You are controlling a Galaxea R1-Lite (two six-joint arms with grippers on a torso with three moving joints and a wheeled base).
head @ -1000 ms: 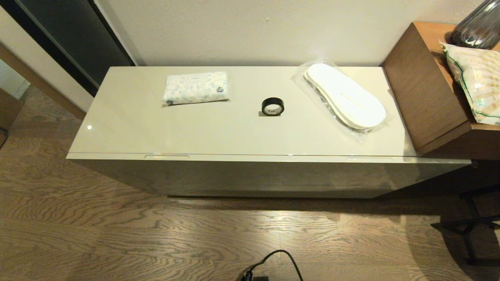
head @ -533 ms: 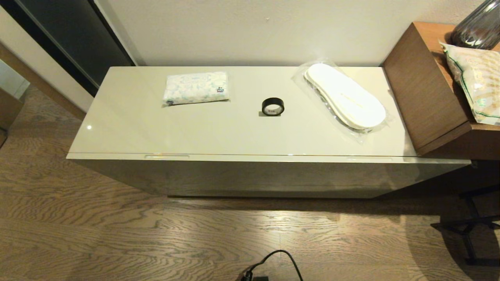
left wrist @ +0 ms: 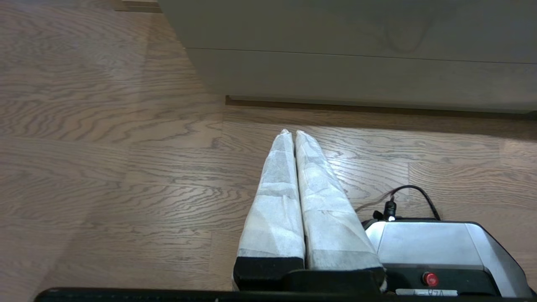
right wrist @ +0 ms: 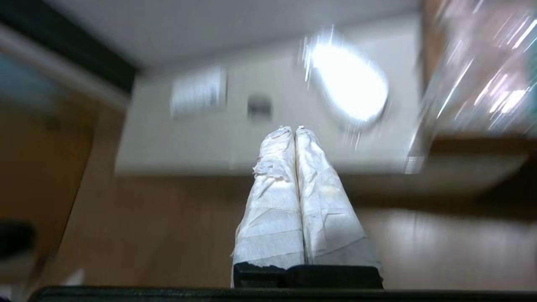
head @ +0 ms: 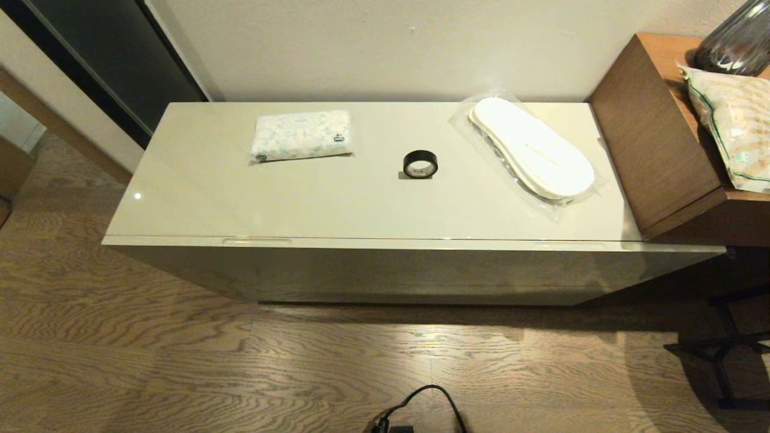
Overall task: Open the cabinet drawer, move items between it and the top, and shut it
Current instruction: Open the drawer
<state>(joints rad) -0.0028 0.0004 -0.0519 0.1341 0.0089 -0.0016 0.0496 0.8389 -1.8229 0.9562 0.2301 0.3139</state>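
Note:
The cream-beige cabinet top [head: 198,192] carries three items: a white tissue pack [head: 301,135] at the back left, a black tape roll [head: 420,163] in the middle and bagged white slippers [head: 530,153] at the back right. The drawer [head: 385,243] is closed, and its two notches show along the front edge. Neither arm appears in the head view. My left gripper [left wrist: 292,132] is shut and empty, low over the floor before the cabinet front [left wrist: 356,42]. Shut and empty too, my right gripper [right wrist: 293,129] is raised in front of the cabinet, facing the slippers [right wrist: 348,84] and tape roll [right wrist: 259,107].
A brown wooden side unit [head: 656,138] adjoins the cabinet's right end, bearing a beige green-edged bag [head: 734,123] and a dark vase [head: 737,42]. A black cable [head: 421,403] loops up from my base above the wood floor. My base [left wrist: 436,247] sits beside the left gripper.

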